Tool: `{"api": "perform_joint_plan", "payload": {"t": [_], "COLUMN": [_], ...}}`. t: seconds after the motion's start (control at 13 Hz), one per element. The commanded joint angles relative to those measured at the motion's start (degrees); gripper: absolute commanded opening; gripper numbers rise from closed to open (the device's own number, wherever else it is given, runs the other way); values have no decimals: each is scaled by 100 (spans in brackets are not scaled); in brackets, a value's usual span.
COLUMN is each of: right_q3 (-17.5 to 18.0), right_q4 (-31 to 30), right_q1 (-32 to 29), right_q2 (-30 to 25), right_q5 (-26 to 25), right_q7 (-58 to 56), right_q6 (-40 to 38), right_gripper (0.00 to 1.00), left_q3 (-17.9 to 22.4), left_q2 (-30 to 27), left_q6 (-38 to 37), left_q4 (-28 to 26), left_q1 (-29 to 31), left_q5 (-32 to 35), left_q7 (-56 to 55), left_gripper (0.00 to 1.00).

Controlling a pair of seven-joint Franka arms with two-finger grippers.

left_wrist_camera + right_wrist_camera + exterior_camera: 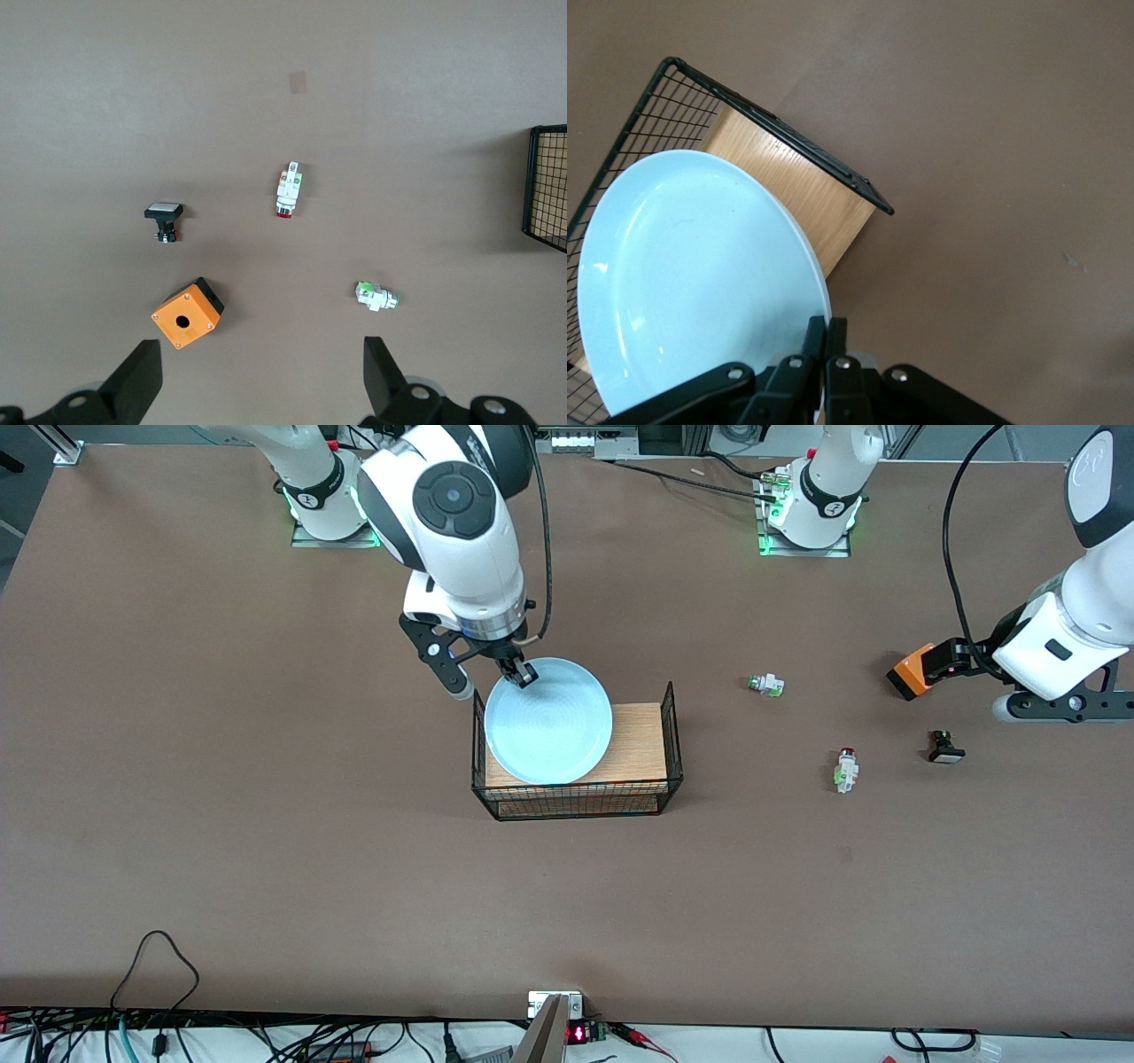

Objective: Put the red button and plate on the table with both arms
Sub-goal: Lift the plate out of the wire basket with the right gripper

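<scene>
Right end effector point(523, 674) pinches the plate point(548, 720) rim over the rack point(671, 731), mid-counter point(266, 824). Left end effector point(257, 376) hangs wide open, empty, above the orange box point(287, 189) near the counter's left-arm edge.

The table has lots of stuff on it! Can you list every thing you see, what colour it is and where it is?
plate: one, pale blue, over the wire rack, its rim pinched by the right gripper.
wire rack: one, black mesh with a wooden top, at the table's middle.
red button: one, whitish with a dark-red cap, lying on the table toward the left arm's end.
green-capped button: one, white and green, farther from the front camera than the red button.
black-and-white button: one, beside the red button, toward the left arm's end.
orange box: one, orange and black, under the left arm.
table: one, brown.
right gripper: black, shut on the plate's rim.
left gripper: black, open, above the orange box, waiting.
</scene>
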Motion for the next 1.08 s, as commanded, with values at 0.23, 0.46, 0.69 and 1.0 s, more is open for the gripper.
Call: {"api": "perform_joint_plan", "payload": {"t": [0.23, 0.46, 0.69, 1.0], "right_q3": [-154, -215, -522, -1076], "right_q4": [295, 286, 85, -687], "right_q1": [-128, -400, -612, -1041], "right_q2": [-284, -644, -830, -1181], "right_q5": [290, 369, 405, 343], "right_q7": [-404, -1405, -2864, -5252], "right_q6": [-545, -1124, -1249, -1205], "right_gripper": [0, 0, 0, 0], "left_q3": [-29, -90, -81, -81], "left_q2": [-70, -70, -79, -79], "left_q6": [-110, -110, -110, -145], "left_q4": [35, 35, 35, 43], "left_q1": [-23, -14, -14, -5], "left_q5": [-73, -73, -143, -161], "left_q7": [-99, -108, -309, -319], "left_gripper": [100, 100, 100, 100]}}
